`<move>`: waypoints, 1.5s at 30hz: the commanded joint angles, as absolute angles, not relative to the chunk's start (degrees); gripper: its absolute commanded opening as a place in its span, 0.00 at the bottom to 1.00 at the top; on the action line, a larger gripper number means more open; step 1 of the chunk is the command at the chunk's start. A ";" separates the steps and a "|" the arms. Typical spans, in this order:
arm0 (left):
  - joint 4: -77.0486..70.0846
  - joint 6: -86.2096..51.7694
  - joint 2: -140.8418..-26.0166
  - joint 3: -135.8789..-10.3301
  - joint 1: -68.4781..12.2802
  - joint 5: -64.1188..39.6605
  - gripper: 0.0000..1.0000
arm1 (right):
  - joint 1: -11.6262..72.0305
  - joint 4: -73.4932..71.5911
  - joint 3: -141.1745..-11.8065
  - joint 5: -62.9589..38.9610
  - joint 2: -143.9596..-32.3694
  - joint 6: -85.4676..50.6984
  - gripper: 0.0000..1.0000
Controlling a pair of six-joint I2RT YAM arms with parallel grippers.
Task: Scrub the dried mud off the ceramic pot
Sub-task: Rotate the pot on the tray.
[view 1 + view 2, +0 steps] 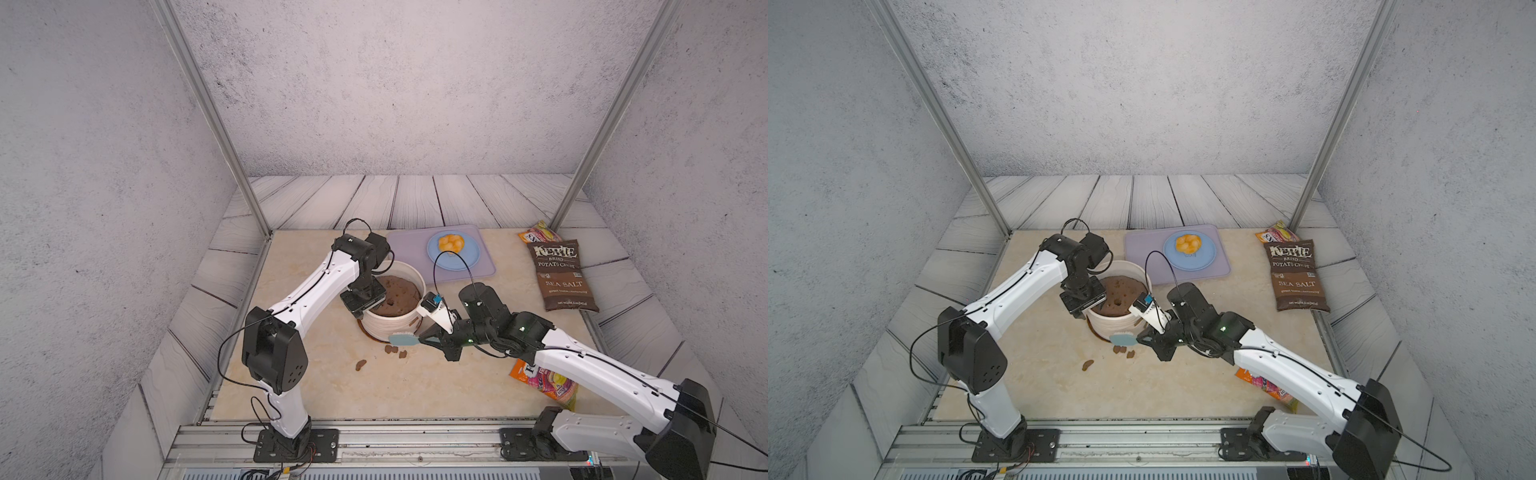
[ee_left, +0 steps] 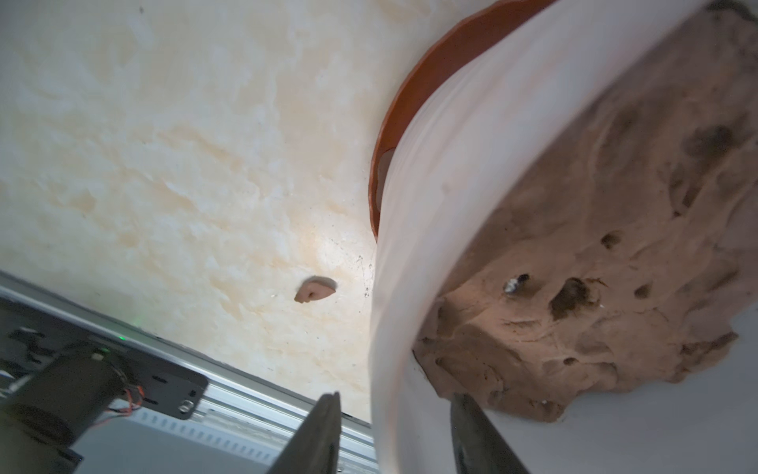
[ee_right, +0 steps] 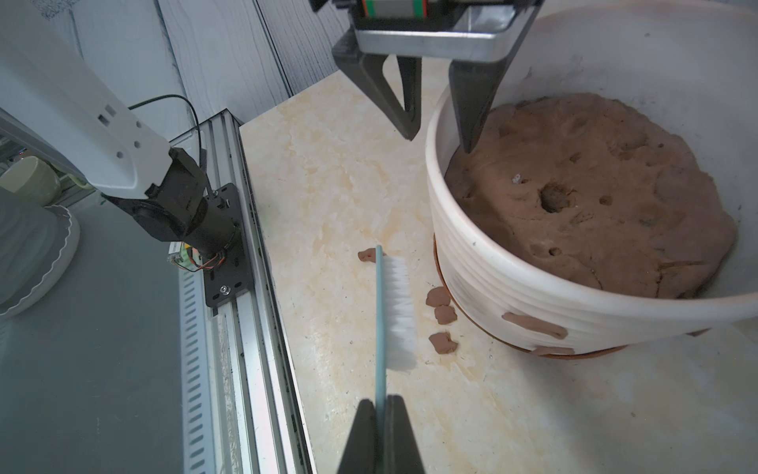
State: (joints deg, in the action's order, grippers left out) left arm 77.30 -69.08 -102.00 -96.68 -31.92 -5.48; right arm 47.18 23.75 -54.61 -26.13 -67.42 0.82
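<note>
Entry: the ceramic pot [image 3: 512, 287] was straddled at its rim by the left tool [image 3: 439, 139] (jaws parted, not clamped). The brush [image 3: 396, 312] was clenched by its handle in the right tool [image 3: 383, 404]. The dried mud [image 3: 445, 314] was found as flakes on the worktop [image 3: 328, 184] ahead of the right tool, between bristles and pot; a smear was seen on the pot's wall.

The orange snack bag [image 1: 544, 384] lies half hidden under the right arm [image 1: 590, 365], its print unreadable — and the saucer [image 2: 434, 78] shows only as an edge strip beneath the ceramic pot [image 2: 471, 184]. The handle end of the brush [image 3: 393, 312] vanishes between the jaws of the right gripper [image 3: 381, 400], while the left wrist view blurs the pot's wall and cuts it off.
</note>
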 commanded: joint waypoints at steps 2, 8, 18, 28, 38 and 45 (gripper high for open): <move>76.21 -73.89 -100.47 -95.28 -32.41 -6.84 0.44 | 47.10 23.84 -54.39 -26.10 -66.44 0.57 0.00; 75.66 -73.87 -101.34 -94.83 -32.78 -7.56 0.34 | 47.10 23.58 -54.49 -26.10 -66.71 0.90 0.00; 74.73 -73.83 -102.13 -94.57 -32.73 -7.55 0.18 | 47.07 23.44 -54.58 -25.84 -67.03 1.38 0.00; 76.32 -71.97 -103.03 -96.10 -31.87 -6.32 0.11 | 47.10 22.16 -54.49 -25.84 -67.85 0.89 0.00; 76.92 -59.70 -106.34 -100.43 -29.11 -4.65 0.07 | 47.11 21.38 -54.88 -25.64 -68.40 0.75 0.00; 74.59 -45.48 -109.24 -102.83 -27.19 -6.45 0.05 | 47.08 20.58 -56.10 -26.23 -70.05 0.75 0.00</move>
